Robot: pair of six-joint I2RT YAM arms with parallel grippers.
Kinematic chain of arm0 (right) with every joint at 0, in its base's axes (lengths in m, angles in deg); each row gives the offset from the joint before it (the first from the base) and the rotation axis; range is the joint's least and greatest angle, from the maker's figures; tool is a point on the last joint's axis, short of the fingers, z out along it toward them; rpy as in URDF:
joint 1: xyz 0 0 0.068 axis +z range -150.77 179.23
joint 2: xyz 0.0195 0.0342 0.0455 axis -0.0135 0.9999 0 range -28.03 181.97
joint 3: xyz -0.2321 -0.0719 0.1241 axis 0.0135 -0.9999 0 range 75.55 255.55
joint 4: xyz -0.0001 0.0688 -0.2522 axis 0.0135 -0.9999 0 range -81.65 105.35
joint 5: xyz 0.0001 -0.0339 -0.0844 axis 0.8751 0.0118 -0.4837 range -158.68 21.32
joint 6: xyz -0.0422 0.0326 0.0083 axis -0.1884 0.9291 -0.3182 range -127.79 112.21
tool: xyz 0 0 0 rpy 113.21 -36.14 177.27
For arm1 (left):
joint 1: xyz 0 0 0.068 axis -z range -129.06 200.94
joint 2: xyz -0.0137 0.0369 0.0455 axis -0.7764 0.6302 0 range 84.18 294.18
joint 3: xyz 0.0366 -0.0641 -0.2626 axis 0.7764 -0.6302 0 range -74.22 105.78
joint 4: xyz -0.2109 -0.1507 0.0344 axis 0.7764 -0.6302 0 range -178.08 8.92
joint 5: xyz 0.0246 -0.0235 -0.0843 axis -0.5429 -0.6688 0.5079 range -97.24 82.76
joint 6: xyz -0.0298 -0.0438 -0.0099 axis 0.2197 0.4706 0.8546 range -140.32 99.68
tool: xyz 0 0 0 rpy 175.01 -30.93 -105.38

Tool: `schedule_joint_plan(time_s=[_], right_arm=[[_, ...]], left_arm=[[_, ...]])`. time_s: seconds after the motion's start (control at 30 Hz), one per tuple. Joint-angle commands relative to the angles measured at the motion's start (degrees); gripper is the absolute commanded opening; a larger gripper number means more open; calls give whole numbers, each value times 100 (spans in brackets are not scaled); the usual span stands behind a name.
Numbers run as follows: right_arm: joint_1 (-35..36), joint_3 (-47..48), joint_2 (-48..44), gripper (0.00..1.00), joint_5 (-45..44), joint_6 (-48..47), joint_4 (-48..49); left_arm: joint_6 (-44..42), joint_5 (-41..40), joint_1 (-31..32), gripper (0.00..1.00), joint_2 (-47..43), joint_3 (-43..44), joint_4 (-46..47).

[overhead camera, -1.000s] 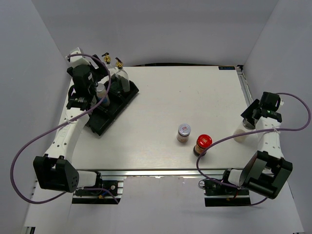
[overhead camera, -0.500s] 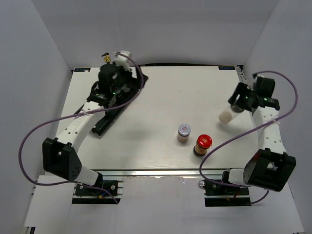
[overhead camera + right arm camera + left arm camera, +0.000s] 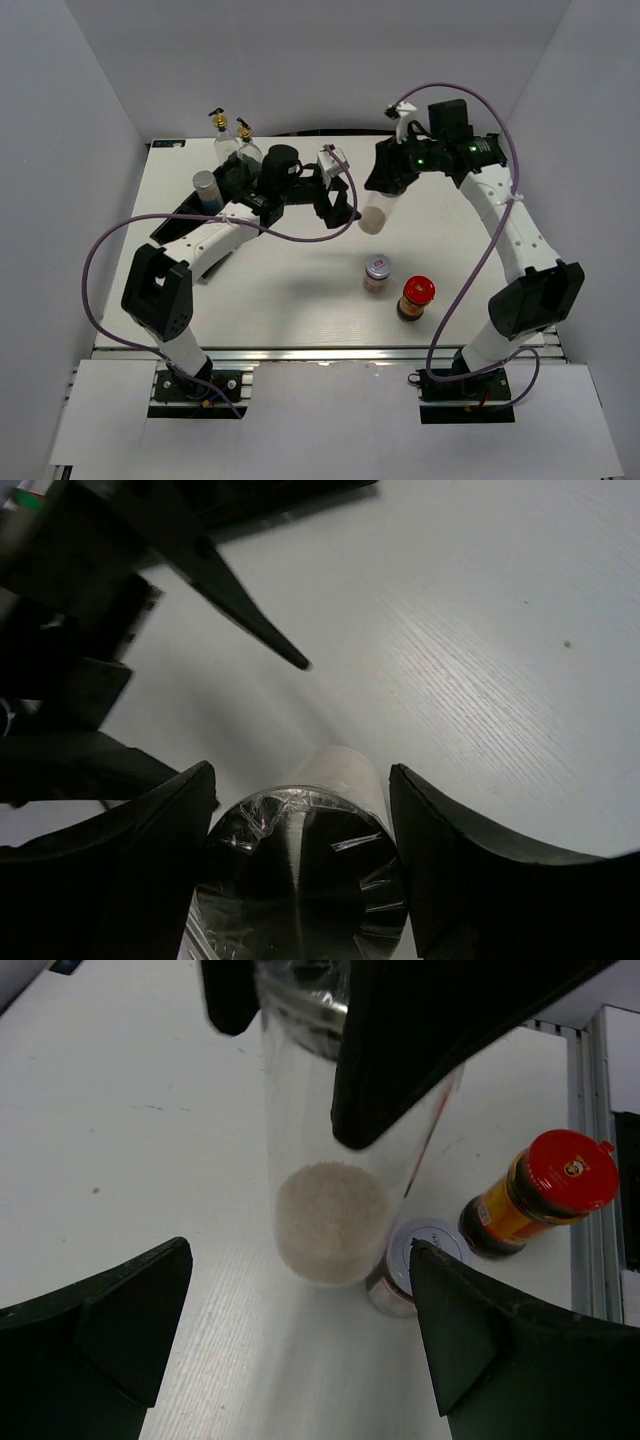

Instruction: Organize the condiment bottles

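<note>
Shaker (image 3: 374, 218), in right tool (image 3: 385, 192), swung from table (image 3: 470, 300) edge to centre; left tool (image 3: 338, 190) wide.

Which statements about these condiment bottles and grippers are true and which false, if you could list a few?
The right gripper is shut on the white silver-capped shaker. True.
The left gripper grips that shaker too. False: its jaws stand open, holding nothing.
The short red-lidded jar lies on its side. False: it stands upright on the white table, beside the short silver-lidded jar.
Two tall clear glass cruets with gold-black spouts stand at the far left. True.
</note>
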Motion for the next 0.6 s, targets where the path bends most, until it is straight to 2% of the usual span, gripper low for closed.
schedule_joint_plan(time_s=[0.0,0.17,0.27,0.37,0.4,0.43,0.57], right_arm=[[383,775,205,0,684,-449,-461],[761,1172,408,0,764,-335,-664],[867,1120,426,0,712,-230,-559],[911,1005,408,0,729,16,-365],[920,1023,408,0,764,52,-356],[920,1049,408,0,773,78,-339],[929,1006,312,0,834,359,-58]], left_arm=[[-237,787,80,98,40,239,140],[-158,1050,106,98,146,187,437],[359,1279,106,98,190,81,1103],[1403,1429,106,97,260,-95,2078],[1503,1446,106,91,287,-112,2213],[1512,1455,106,78,304,-78,2223],[1319,1455,106,58,392,11,1994]])
